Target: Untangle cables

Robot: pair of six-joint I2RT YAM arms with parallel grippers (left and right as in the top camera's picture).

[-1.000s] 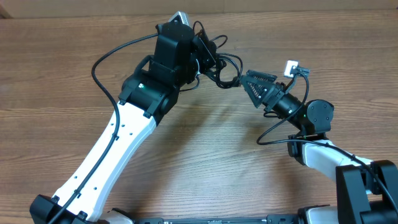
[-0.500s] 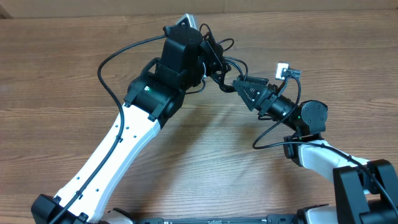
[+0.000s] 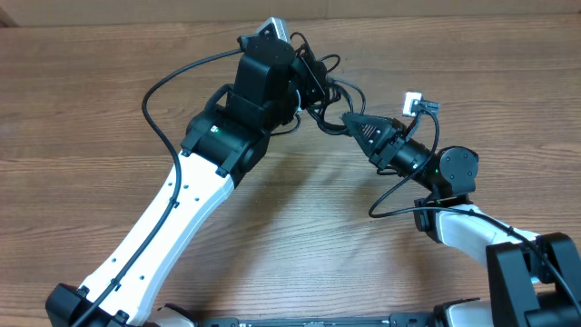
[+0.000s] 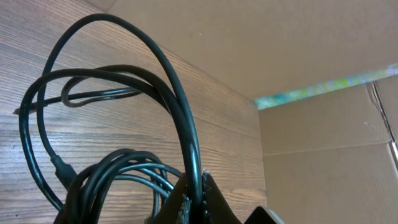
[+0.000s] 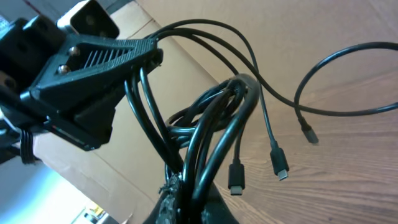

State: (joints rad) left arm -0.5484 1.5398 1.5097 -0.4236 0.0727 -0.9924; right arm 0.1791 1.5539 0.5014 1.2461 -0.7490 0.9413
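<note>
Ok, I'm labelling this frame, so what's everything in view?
cables: one tangled bunch, black, held between the grippers
plugs: three visible, black, two silver-tipped, dangling from the bunch
table: one, brown wood, underneath
cardboard: tan, behind the table
arms: two, white and black, reaching in from the near edge
left gripper: black, shut on cables
right gripper: black, shut on cables
</note>
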